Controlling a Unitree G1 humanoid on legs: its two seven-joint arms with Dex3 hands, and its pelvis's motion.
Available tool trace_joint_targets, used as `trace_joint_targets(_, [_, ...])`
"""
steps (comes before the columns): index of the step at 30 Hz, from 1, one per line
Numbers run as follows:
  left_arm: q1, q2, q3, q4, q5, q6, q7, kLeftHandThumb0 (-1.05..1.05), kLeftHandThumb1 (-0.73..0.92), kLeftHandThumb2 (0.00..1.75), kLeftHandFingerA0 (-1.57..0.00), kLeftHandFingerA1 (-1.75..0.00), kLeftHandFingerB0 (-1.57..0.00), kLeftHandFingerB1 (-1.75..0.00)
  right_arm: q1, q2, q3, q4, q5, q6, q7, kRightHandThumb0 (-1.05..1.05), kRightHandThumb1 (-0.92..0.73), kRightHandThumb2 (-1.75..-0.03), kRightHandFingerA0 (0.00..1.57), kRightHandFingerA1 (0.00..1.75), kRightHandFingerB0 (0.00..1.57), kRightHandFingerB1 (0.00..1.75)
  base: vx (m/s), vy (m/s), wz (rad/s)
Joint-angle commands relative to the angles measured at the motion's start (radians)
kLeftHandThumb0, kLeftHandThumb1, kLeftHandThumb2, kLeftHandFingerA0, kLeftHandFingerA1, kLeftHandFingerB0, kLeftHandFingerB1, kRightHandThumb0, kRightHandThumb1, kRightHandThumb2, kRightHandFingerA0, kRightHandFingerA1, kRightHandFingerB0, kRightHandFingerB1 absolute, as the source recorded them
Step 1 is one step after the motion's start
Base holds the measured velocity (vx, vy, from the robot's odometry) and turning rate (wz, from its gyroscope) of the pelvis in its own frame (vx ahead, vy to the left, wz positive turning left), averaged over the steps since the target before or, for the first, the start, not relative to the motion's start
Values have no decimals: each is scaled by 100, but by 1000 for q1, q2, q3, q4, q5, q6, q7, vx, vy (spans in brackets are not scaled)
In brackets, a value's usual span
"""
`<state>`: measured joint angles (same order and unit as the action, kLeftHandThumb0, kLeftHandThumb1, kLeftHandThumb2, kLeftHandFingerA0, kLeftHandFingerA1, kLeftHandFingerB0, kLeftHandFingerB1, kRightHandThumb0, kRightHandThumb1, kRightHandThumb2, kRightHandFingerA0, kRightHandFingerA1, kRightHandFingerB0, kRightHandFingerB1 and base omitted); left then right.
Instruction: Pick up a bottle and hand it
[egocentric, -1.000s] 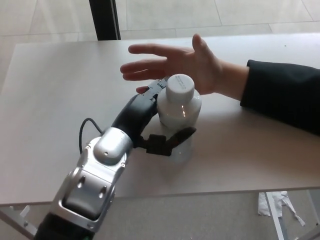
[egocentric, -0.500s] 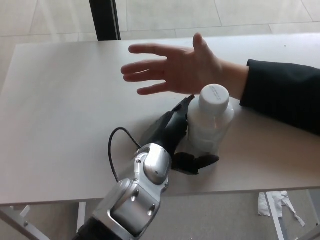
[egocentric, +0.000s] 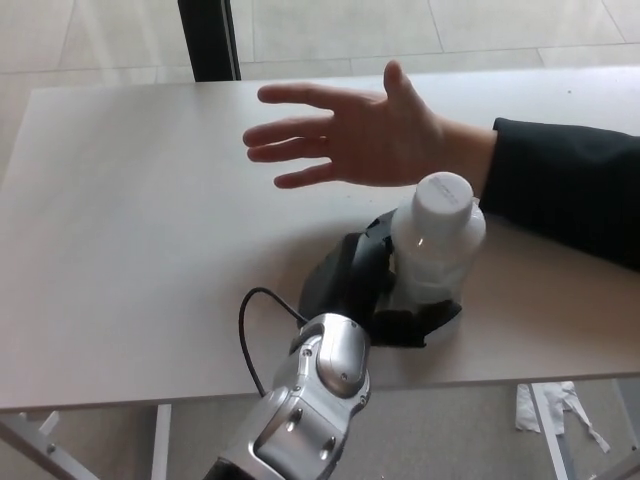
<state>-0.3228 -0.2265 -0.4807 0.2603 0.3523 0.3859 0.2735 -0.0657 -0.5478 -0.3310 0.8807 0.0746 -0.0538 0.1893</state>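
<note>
A: White plastic, with a flat white screw cap: the bottle sits upright in the robot's left hand, near the table's front edge. How is it held?

B: The black fingers wrap around its lower body from the left and front, so the left hand is closed on the bottle. The silver forearm enters from below, with a black cable looping beside it. Whether the base rests on the white table or is just lifted cannot be told from this view.

A: What has changed over the last second?

B: The bottle and the hand have travelled rightward across the table. A second ago the cap stood beside the palm of the person's hand; now it lies below the wrist, close to the dark sleeve. The person's open hand has stayed in place, palm offered.

A: Meaning for the task?

B: Pick-up has only just begun; the handover is still to come. The bottle appears to have drifted past the palm, so a correction back toward it seems needed. The right hand is not visible.
</note>
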Motion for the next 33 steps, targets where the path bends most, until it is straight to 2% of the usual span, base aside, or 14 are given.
trace_joint_targets(1, [71,-46,84,90,-6,-260,230,-29,91,68,-76,-175,-56,-175,-5,15,-29,-3,38,-15,-12,-65,-53,-58,95,132,45,49,0,0,0])
trace_joint_targets(3, [80,-42,93,78,-18,-277,212,-25,76,90,-78,-175,-58,-175,-1,12,-26,-4,33,-13,-15,-66,-54,-58,93,134,46,50,0,0,0])
trace_joint_targets(9, [48,18,128,-141,-56,-153,11,-21,70,96,-69,-175,-59,-166,-3,7,-20,2,27,-3,-17,-68,-52,-58,99,134,46,48,0,0,0])
trace_joint_targets(10, [-1,51,143,-165,-47,-139,-22,-18,61,113,-70,-175,-58,-173,-2,6,-14,-1,19,2,-24,-70,-52,-58,97,133,47,49,0,0,0])
trace_joint_targets(13, [-69,92,173,-181,-50,-131,-68,-12,45,135,-78,-175,-72,-165,2,3,-12,1,17,-6,-20,-68,-53,-58,92,135,47,48,0,0,0])
trace_joint_targets(21, [-271,186,238,-75,-66,-34,-181,-19,47,119,-84,-175,-71,-155,-2,-3,-1,-8,7,2,-21,-69,-54,-57,93,133,46,48,0,0,0])
trace_joint_targets(23, [-315,193,245,-23,-70,-3,-208,-19,54,101,-81,-175,-72,-147,-3,0,-5,-4,16,5,-14,-67,-53,-58,93,136,46,49,0,0,0])
trace_joint_targets(24, [-357,202,237,20,-59,28,-227,-16,62,80,-95,-173,-76,-113,-1,2,-3,-10,17,7,-11,-67,-54,-57,89,132,46,48,0,0,0])
trace_joint_targets(26, [-379,206,235,45,-56,41,-236,-16,62,80,-95,-173,-76,-113,0,3,-2,-14,17,9,-10,-67,-54,-57,89,132,46,48,0,0,0])
trace_joint_targets(27, [-433,221,199,96,-17,80,-256,-25,70,71,-78,-155,-63,-63,1,5,1,-18,16,10,-11,-67,-54,-58,86,129,45,47,0,0,0])
trace_joint_targets(28, [-444,230,184,116,-1,84,-257,-24,72,71,-79,-153,-61,-59,0,4,3,-16,13,11,-12,-67,-54,-58,80,115,45,46,0,0,0])
trace_joint_targets(29, [-464,235,181,148,-5,82,-262,-22,73,68,-79,-134,-59,-56,1,5,4,-20,15,8,-9,-68,-54,-58,80,114,45,47,0,0,0])
trace_joint_targets(32, [-513,243,175,239,-1,75,-247,-20,69,75,-79,-145,-65,-65,-3,11,-1,-36,24,24,-12,-68,-53,-57,88,109,46,47,0,0,0])
trace_joint_targets(33, [-527,244,176,272,-1,65,-240,-20,71,77,-80,-150,-65,-67,-3,14,-1,-39,25,21,-12,-66,-53,-57,90,117,47,48,0,0,0])
